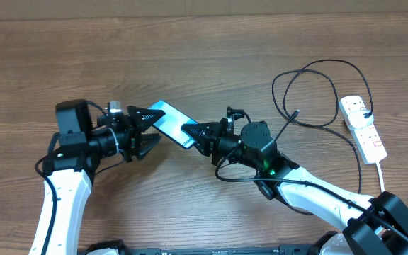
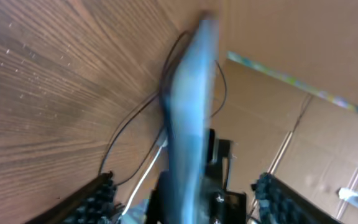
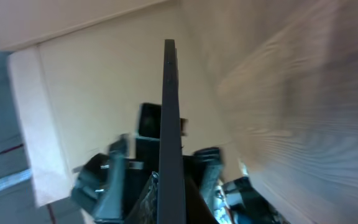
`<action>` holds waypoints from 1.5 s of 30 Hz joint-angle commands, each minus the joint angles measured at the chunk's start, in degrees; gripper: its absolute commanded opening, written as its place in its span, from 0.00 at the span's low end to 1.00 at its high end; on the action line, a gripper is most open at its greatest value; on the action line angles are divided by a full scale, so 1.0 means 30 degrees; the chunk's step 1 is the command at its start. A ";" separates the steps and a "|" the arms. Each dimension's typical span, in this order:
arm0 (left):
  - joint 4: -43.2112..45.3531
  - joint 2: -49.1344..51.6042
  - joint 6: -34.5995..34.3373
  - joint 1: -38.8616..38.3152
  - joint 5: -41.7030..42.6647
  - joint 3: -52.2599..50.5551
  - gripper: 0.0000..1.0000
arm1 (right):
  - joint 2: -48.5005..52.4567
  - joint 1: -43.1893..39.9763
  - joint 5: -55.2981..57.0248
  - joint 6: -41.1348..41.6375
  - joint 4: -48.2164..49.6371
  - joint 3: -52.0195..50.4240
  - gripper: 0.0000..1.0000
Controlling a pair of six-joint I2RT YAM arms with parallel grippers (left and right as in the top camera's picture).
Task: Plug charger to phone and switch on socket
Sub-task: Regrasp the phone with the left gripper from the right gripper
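The phone (image 1: 170, 120), its light-blue screen lit, is held tilted above the table between both arms. My right gripper (image 1: 190, 132) is shut on its right end. In the right wrist view the phone (image 3: 169, 118) shows edge-on in the jaws (image 3: 170, 208). My left gripper (image 1: 146, 129) is open, its fingers spread wide on either side of the phone's left end. The left wrist view shows the blurred phone (image 2: 188, 106) between the parted fingers (image 2: 185, 202). The charger's black cable (image 1: 322, 67) lies looped at the right, connector tip (image 1: 296, 112) free. The socket (image 1: 363, 126) lies at the far right.
The socket's thick white cord (image 1: 382, 168) runs toward the front right. The right arm (image 1: 310, 191) stretches across the front right of the wooden table (image 1: 190, 42). Cardboard walls show in both wrist views.
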 commanded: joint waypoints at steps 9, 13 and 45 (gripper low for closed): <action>0.0138 0.0044 -0.2142 -0.0495 -0.1763 -0.0117 0.39 | -0.0146 0.0481 0.0838 0.2616 0.0612 0.0488 0.04; 0.0146 0.0044 -0.2747 -0.0503 -0.1887 -0.0117 0.28 | -0.0146 0.0984 0.1435 0.3242 0.0597 0.0488 0.04; 0.0648 0.0044 -0.3075 -0.0510 -0.3592 -0.0117 0.05 | -0.0146 0.2127 0.1996 0.4714 -0.0415 0.0488 0.17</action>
